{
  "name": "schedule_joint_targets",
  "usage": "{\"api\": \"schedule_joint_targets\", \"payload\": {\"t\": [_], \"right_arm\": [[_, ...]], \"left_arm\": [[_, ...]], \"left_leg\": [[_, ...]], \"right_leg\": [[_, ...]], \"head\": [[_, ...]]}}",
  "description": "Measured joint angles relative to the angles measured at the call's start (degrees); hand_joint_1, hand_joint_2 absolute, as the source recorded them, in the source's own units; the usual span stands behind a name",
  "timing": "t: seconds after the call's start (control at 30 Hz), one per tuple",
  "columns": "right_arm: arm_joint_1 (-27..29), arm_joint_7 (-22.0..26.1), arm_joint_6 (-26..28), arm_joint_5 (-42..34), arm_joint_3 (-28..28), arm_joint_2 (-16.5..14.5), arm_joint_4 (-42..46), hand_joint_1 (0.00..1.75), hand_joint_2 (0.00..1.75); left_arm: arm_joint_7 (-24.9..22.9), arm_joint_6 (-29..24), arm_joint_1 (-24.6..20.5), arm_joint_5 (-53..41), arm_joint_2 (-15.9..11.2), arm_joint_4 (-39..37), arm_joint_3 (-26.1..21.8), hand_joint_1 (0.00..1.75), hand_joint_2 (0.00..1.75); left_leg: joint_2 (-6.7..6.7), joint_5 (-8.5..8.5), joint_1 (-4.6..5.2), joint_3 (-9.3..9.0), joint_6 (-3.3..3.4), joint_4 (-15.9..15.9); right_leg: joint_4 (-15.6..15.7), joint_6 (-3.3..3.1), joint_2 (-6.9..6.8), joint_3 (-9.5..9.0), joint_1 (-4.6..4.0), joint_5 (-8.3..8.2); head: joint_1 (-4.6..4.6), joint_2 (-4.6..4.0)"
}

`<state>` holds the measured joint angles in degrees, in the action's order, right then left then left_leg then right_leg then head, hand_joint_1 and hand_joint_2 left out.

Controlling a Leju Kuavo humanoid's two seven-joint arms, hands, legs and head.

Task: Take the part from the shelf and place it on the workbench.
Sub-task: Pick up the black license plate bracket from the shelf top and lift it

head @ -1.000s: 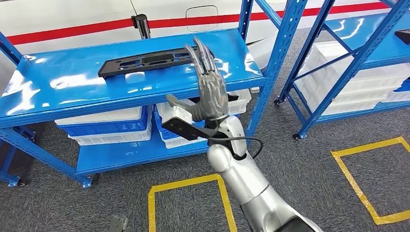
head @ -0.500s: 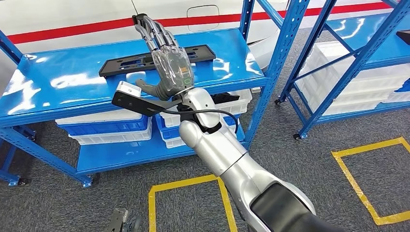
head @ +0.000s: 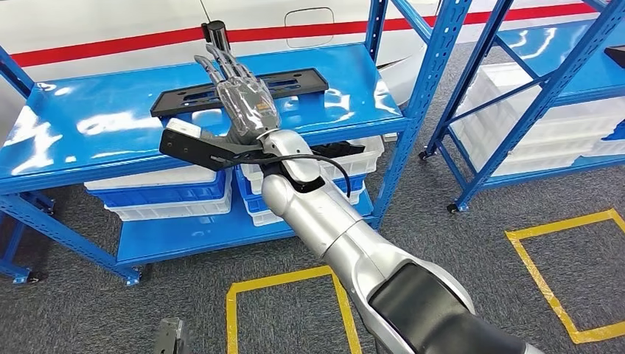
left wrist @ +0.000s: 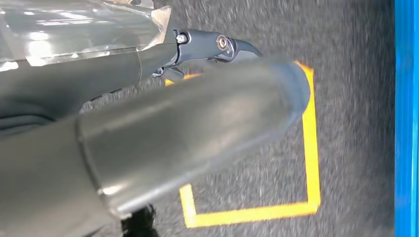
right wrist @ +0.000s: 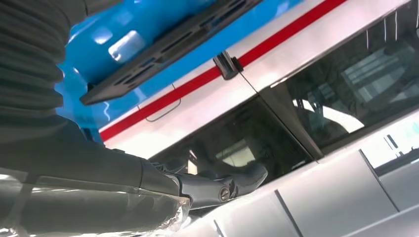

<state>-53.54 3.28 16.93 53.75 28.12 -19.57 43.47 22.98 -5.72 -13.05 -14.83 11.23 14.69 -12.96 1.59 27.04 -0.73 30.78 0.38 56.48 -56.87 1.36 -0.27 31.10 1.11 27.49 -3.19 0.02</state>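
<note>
Head view, right hand [head: 239, 99] spread, holding nothing, over part [head: 236, 90] near shelf [head: 88, 133] back edge.

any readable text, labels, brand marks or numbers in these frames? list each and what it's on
None: no view shows legible text.
The black part on the blue shelf: slots and cut-outs, no lettering.
White bins under the shelf: no labels showing.
White panel with a red stripe behind the shelf: no lettering.
Yellow floor tape: plain outlines, no numbers.
Right robot hand: a small mark on the back, too small to read.
</note>
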Motion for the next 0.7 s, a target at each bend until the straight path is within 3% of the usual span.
{"api": "schedule_joint_targets", "payload": {"t": [0.13,0.3,0.47,0.7], "right_arm": [[0.1,0.7,-3.3,-5.6,-1.0,0.6,2.1,0.0,1.75],[0.4,0.3,-8.0,-12.1,-3.1,5.1,10.8,0.0,1.75],[0.4,0.4,-8.7,-14.0,-3.3,7.7,14.3,0.0,1.75],[0.4,0.8,-8.6,-15.3,-3.2,8.8,15.3,0.0,1.75]], "left_arm": [[2.6,0.3,0.1,2.2,0.0,0.1,-1.7,0.0,0.0],[5.2,0.8,0.8,4.8,-0.2,0.8,-4.5,0.0,0.0],[6.5,-0.1,1.0,5.4,-0.5,1.2,-6.1,0.0,0.0],[7.1,0.4,1.0,6.3,-0.5,1.4,-7.0,0.0,0.0]], "left_leg": [[-0.02,0.0,0.01,0.02,0.0,0.0],[0.02,0.01,0.04,0.1,0.01,0.1],[0.03,0.01,0.04,0.1,0.01,0.1],[0.04,0.01,0.02,0.1,0.01,0.1]], "right_leg": [[0.0,0.0,-0.01,0.06,-0.01,0.0],[0.0,0.04,-0.01,0.08,0.0,-0.03],[0.0,0.09,0.0,0.08,0.0,-0.06],[0.0,0.09,0.0,0.07,0.0,-0.06]], "head": [[0.01,0.0],[-0.01,0.0],[0.0,0.0],[-0.01,0.0]]}}
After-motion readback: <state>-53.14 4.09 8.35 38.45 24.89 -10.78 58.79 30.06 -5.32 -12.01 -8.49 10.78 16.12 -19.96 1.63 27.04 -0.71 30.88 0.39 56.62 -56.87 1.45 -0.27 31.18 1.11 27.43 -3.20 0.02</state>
